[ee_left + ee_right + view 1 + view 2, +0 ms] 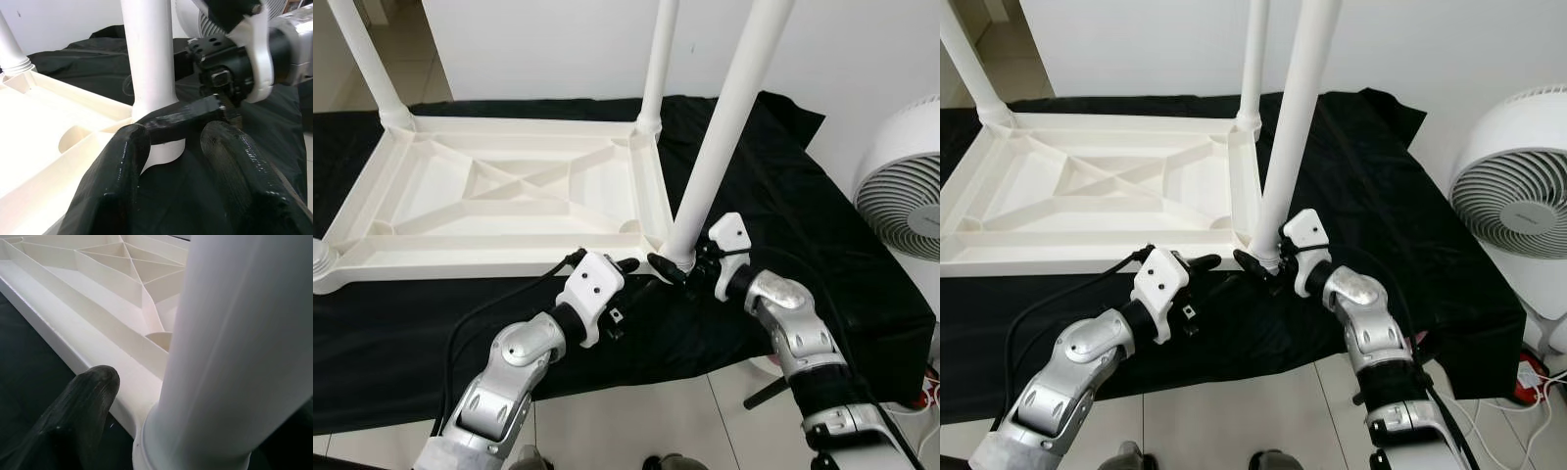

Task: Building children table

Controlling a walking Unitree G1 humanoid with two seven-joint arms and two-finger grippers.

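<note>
Right gripper [674, 271] is open around the base of the near table leg [724, 127].
Left gripper [628, 266] is waiting just beside it, fingers [117, 191] open, at the corner of the upturned white table [499, 201] on the black cloth [783, 196].

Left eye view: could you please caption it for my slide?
Right hand is open around the near leg of the upturned white table; left hand waits alongside.

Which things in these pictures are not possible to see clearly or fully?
- Near-corner leg: top cut off by the upper edge, head views.
- Whether that leg is fully seated in the tabletop socket: right end effector covers the base.
- Right end effector's second finger: behind the leg, right wrist view.
- Fan: cut off by the right edge.
- Left end effector: open, beside the leg base.
</note>
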